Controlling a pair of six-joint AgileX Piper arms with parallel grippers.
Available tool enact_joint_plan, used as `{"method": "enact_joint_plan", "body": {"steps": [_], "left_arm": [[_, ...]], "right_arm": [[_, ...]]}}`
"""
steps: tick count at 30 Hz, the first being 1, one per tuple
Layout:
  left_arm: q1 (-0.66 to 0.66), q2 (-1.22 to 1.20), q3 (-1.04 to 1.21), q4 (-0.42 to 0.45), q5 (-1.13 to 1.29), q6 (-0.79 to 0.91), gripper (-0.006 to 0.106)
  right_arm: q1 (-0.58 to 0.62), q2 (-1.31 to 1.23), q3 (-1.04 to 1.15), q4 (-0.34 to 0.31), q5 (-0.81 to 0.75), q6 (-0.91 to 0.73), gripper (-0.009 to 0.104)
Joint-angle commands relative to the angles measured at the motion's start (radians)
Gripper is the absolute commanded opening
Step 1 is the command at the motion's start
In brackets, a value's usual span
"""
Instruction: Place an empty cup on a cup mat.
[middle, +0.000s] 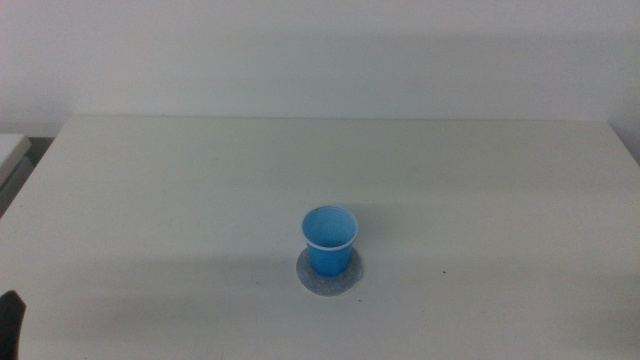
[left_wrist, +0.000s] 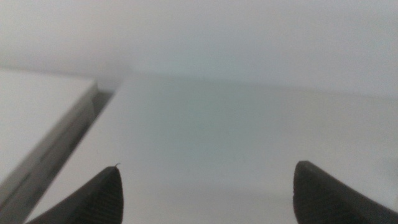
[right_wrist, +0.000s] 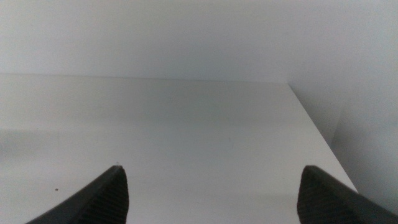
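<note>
Counter (middle: 150, 180): white, bare apart from task items, which sat near its front-centre. Cup mat (middle: 346, 281): grey speckled disc, flat on counter, only its rim showing round the cup base. Cup (middle: 329, 241): blue, upright, mouth up, nothing visible inside, standing on the mat approx. centred.

Left claw (left_wrist: 205, 193): spread wide, holding nothing, raised above the counter's left front corner, well apart from cup. Right claw (right_wrist: 211, 193): likewise wide and empty, over the right side, out of middle view.

Judgement: placement looked complete. Remaining step, if any, is to keep both arms clear; any move should avoid sweeping near the cup, which looked light and easily tipped.
</note>
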Motion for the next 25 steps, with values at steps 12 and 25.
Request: {"method": "enact_joint_plan", "body": {"steps": [12,25], "left_arm": [[0.006,-0.044,0.089,0.071,-0.207,0.021,0.094],[0.006,-0.044,0.089,0.075,-0.230,0.021,0.094]], "right_arm": [[0.002,-0.005,0.003,-0.005,-0.007,-0.004,0.093],[0.002,-0.005,0.003,-0.005,-0.007,-0.004,0.093]]}}
